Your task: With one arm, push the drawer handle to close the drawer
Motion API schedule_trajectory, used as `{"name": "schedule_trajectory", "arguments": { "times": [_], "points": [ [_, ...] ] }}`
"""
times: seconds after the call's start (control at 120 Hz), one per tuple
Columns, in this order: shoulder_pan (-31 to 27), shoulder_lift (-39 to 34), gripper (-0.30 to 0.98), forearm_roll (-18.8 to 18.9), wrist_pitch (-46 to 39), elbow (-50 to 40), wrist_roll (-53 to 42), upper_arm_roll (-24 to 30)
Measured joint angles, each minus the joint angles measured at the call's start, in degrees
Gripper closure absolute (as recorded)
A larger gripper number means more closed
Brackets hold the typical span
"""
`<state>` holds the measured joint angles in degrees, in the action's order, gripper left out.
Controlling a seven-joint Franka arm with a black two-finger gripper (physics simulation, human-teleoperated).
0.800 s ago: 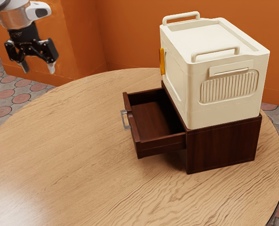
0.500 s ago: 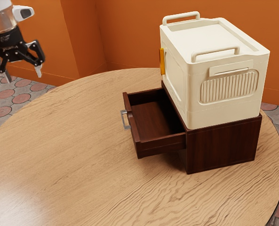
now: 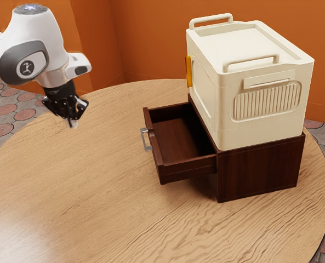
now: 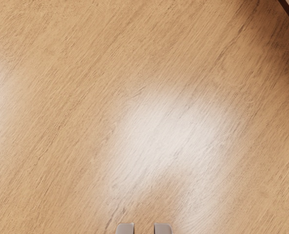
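Note:
My gripper (image 3: 72,124) hangs over the table on the exterior view's left, pointing down, well apart from the drawer. In the wrist view the two fingertips of the gripper (image 4: 144,228) stand a small gap apart, with bare wood beneath. The dark brown drawer (image 3: 178,138) is pulled out of its cabinet (image 3: 258,168), its inside bare. A grey metal handle (image 3: 146,139) sits on the drawer front, facing the side where my gripper is. Nothing touches the handle.
A cream box (image 3: 261,98) with two top handles and a yellow piece (image 3: 189,72) on its side rests on the cabinet. The round wooden table (image 3: 96,192) lies between my hand and the drawer. Orange walls stand behind.
After first shifting toward the exterior view's left, my hand has come back toward the right and down over the table, turning. Its fingers look closer together. Drawer and box are unmoved.

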<state>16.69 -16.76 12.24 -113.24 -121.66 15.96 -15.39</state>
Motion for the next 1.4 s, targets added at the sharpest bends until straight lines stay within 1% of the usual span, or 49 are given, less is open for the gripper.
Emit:
{"name": "schedule_trajectory", "arguments": {
  "times": [0.142,0.275,0.308,0.358,0.383,0.425,0.475,0.642,0.767,0.883,0.992,1.067,1.267,1.4],
  "points": [
    [0.0,2.3,0.77,1.2,-12.1,-3.8,-10.0,-0.4],
    [0.4,7.4,0.78,1.5,-22.6,-5.0,-19.4,-0.6],
    [2.5,7.9,0.78,1.4,-24.5,-5.1,-21.4,-1.6],
    [9.0,8.2,0.78,1.4,-26.8,-5.1,-24.0,-6.9],
    [11.2,8.4,0.78,1.4,-27.7,-5.1,-25.3,-8.7],
    [13.0,9.4,0.78,1.4,-29.1,-5.1,-27.2,-10.2],
    [13.9,11.0,0.78,1.4,-30.4,-5.1,-29.4,-11.1],
    [12.9,12.2,0.78,1.4,-34.3,-8.4,-35.3,-11.5],
    [12.5,14.6,0.78,1.6,-37.1,-9.1,-38.8,-11.5],
    [12.5,17.0,0.79,2.7,-42.0,-9.1,-42.3,-11.4],
    [12.7,17.7,0.79,3.1,-46.0,-9.2,-45.0,-11.4],
    [13.0,18.0,0.79,2.4,-48.4,-9.3,-46.7,-11.4],
    [13.5,18.3,0.79,-1.4,-52.1,-10.4,-50.1,-11.4],
    [13.1,18.1,0.79,-2.2,-53.1,-12.2,-51.9,-11.3]
  ]
}}
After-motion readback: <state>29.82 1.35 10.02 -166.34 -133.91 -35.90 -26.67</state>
